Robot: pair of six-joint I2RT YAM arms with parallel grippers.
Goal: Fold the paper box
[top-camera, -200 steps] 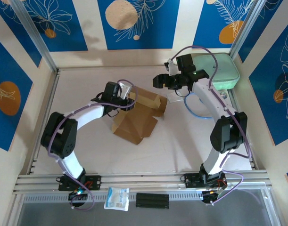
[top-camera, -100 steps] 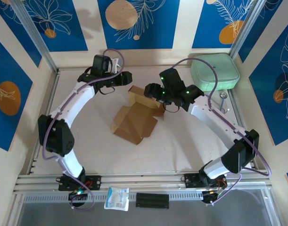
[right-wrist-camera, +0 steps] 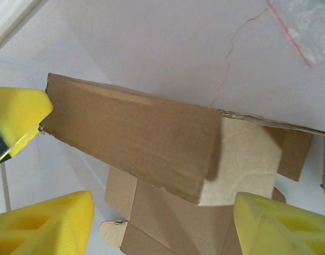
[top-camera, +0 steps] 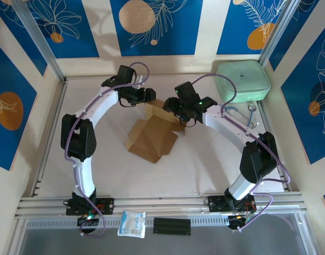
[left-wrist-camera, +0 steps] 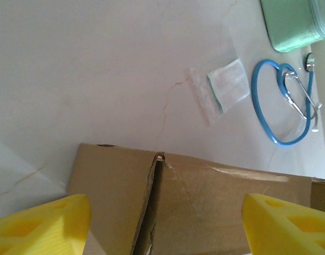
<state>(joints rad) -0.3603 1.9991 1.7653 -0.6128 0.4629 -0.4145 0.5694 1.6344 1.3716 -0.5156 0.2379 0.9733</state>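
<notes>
the paper box [top-camera: 151, 135] sits mid-table, a touch toward the far edge, and it's only partly there. one long wall [right-wrist-camera: 130, 133] stands up at the far end with a corner flap turned in, while the near panels lie flat and creased on the table [top-camera: 98, 164]. the left gripper [top-camera: 147, 95] and right gripper [top-camera: 171, 106] hover close to that raised wall, one from each side, both spread wide and holding nothing. the other walls and the tuck-ins look undone. a stethoscope [left-wrist-camera: 282, 103], small plastic bag [left-wrist-camera: 221, 90] and green case [top-camera: 242, 79] lie toward the far right corner.
</notes>
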